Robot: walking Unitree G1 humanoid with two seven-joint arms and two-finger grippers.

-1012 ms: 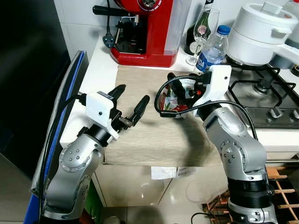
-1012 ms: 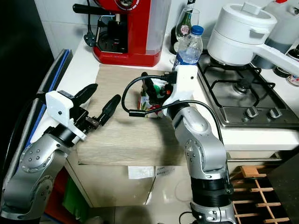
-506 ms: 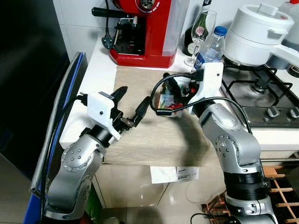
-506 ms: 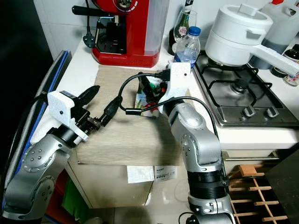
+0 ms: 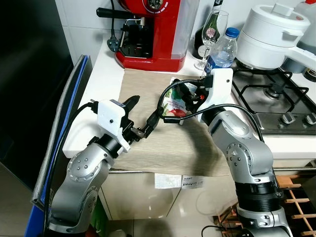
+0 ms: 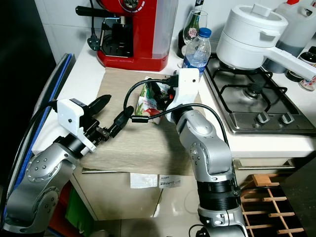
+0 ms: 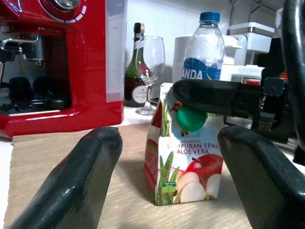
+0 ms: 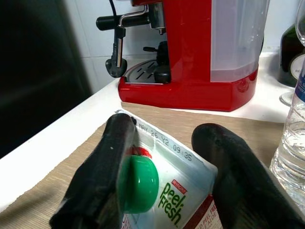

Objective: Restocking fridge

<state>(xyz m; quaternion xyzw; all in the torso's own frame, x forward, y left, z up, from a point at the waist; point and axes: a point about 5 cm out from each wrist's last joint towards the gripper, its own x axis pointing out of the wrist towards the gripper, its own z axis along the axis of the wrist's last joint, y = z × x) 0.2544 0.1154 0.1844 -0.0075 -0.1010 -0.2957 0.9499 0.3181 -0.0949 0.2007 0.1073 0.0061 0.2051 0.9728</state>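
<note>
While the right pincer (image 8: 164,179) clamps the juice carton (image 7: 183,157), hiding its top, the left pincer (image 5: 144,116) gapes beside it.

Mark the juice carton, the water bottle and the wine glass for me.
juice carton (image 7: 183,162), left wrist view, on its printed front panel.
water bottle (image 6: 197,48), right eye view, on the clear body below the blue cap.
wine glass (image 5: 215,25), left eye view, on the bowl.

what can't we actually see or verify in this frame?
- Juice carton: its far side, hidden by its own body in the left wrist view.
- Fridge: dark area at the head views' left edge, too dark to identify.
- Right gripper: contact with the carton, blocked by cable and wrist in the head views.
- Wine bottle: label too small to read.
</note>
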